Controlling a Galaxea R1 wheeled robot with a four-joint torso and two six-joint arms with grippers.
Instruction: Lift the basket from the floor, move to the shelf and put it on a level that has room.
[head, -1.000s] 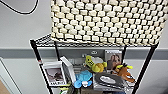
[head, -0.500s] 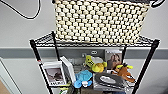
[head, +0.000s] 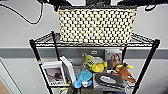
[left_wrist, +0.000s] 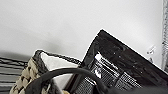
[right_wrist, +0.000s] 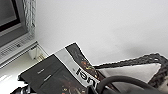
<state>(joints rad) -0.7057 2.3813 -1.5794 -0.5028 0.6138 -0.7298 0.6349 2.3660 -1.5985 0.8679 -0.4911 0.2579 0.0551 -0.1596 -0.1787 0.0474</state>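
The basket (head: 97, 26), cream-and-black woven with a dark rim, stands on or just above the top level (head: 45, 40) of the black wire shelf (head: 35, 55); contact is hard to judge. My left gripper (head: 55, 3) is at its left end and my right gripper (head: 148, 3) at its right end, both dark shapes at the rim. The left wrist view shows a dark loop handle (left_wrist: 62, 73), the white liner (left_wrist: 53, 63) and a dark packet (left_wrist: 120, 67) inside. In the right wrist view are the other loop handle (right_wrist: 125, 81), liner (right_wrist: 127, 71) and a printed packet (right_wrist: 67, 72).
The tier below holds a picture frame (head: 53, 75), a yellow toy (head: 95, 65), a blue toy (head: 83, 78), a brown toy (head: 126, 73), a box (head: 113, 58) and a dark flat case (head: 108, 80). A grey wall (head: 20, 37) is right behind the shelf.
The basket has come down and moved farther back over the top tier; it looks smaller and its rim now shows below the picture's edge.
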